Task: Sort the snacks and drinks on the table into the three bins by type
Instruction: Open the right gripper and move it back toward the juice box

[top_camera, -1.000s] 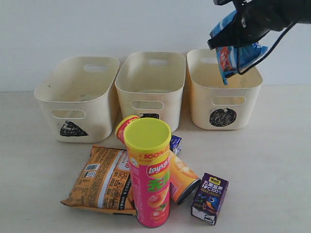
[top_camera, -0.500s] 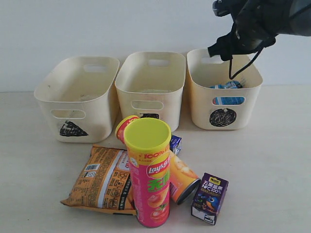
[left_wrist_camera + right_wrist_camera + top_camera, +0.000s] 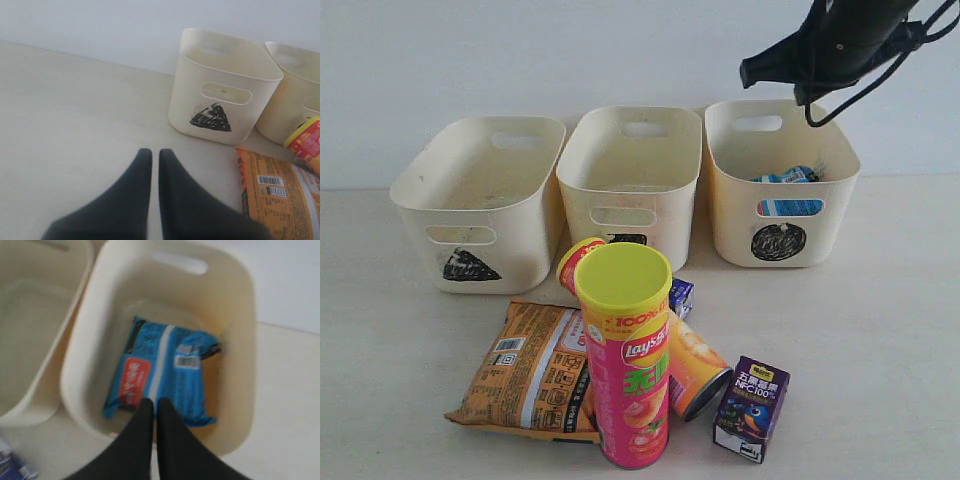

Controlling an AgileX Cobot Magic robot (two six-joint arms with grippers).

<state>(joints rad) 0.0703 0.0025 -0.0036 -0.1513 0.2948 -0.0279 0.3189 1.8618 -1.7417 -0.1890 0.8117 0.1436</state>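
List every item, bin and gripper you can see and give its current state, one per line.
pink tube: upright, lid on
orange tube: lying on its side
orange packet: lying flat
purple carton: lying flat
blue-white carton: mostly hidden behind the tubes
blue-white packet: lying inside the circle bin
triangle bin: nothing seen inside
square bin: nothing seen inside
left gripper: shut, empty
right gripper: shut, empty, above the circle bin
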